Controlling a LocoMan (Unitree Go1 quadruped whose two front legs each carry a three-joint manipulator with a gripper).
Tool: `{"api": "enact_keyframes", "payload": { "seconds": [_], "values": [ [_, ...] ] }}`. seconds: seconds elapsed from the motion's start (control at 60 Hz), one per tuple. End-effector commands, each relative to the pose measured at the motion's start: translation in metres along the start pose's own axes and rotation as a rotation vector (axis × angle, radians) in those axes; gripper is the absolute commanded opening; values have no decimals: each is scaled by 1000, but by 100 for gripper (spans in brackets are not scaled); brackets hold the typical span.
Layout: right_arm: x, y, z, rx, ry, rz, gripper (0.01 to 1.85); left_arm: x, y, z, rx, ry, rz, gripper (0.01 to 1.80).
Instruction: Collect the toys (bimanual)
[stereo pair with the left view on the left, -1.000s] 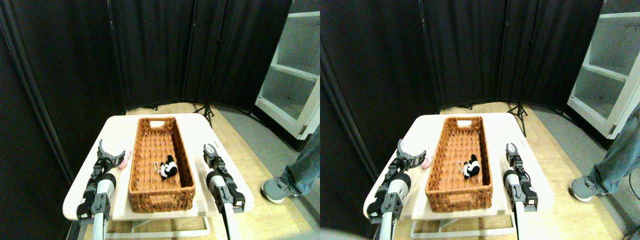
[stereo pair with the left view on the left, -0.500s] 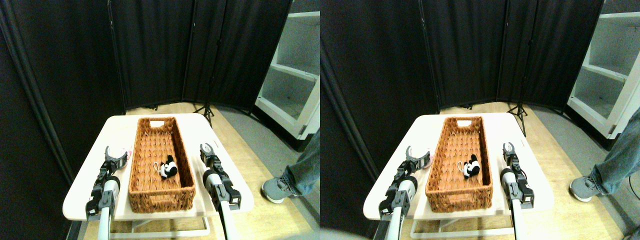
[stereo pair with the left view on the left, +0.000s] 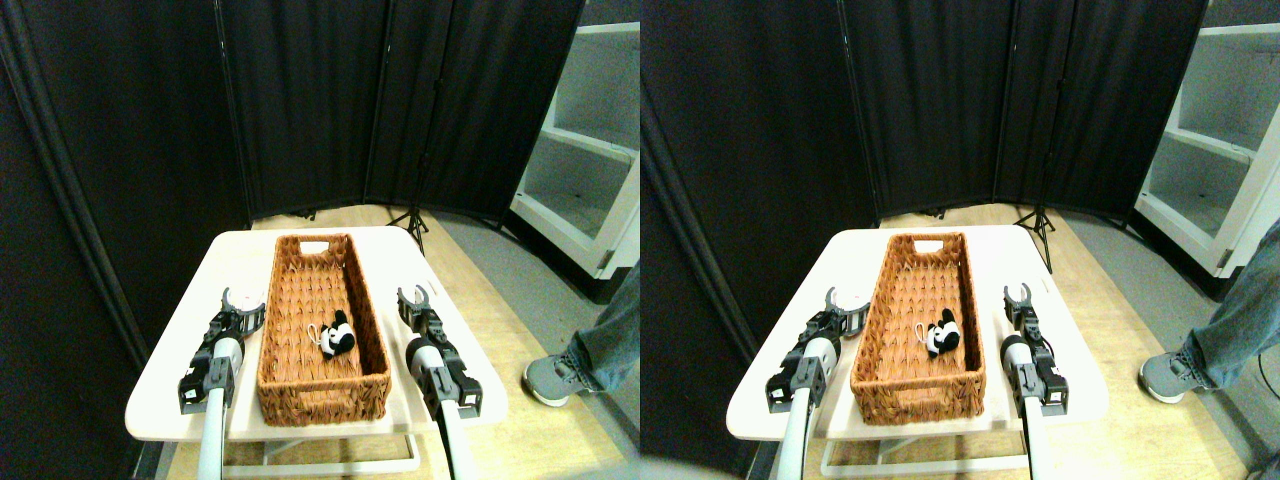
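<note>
A black-and-white panda toy (stereo pair with the left view on the left: 338, 335) lies inside the long brown wicker basket (stereo pair with the left view on the left: 300, 395), right of its middle. My left gripper (stereo pair with the left view on the left: 243, 299) stands open just left of the basket's left wall, above the table (stereo pair with the left view on the left: 232, 258). No toy shows between its jaws; whatever lies under it is hidden. My right gripper (stereo pair with the left view on the left: 412, 296) stands open right of the basket's right wall, holding nothing.
Black curtain panels (stereo pair with the left view on the left: 300, 100) close off the back and the left. A tripod stand (stereo pair with the left view on the left: 413, 225) is behind the table. A white shelf unit (stereo pair with the left view on the left: 590, 150) stands at the right. A person's leg and grey shoe (stereo pair with the left view on the left: 560, 378) are on the floor to the right.
My left gripper has moved right and forward toward the basket's left wall, over the spot where a pink toy showed; that toy no longer shows. The right gripper has shifted slightly left.
</note>
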Motion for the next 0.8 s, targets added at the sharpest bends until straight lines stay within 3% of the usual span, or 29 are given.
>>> {"api": "enact_keyframes", "payload": {
  "seconds": [0.017, 0.517, 0.8],
  "values": [
    [2, 6, -1, 19, -18, 30, 19, 0, -9, -5, 34, 21, -30, 71],
    [0, 6, 1, 31, -23, 27, 26, 9, 23, -3, 26, -8, 24, 78],
    [0, 1, 7, 31, -23, 20, 24, 15, 40, 6, 28, -31, 49, 72]
  ]
}}
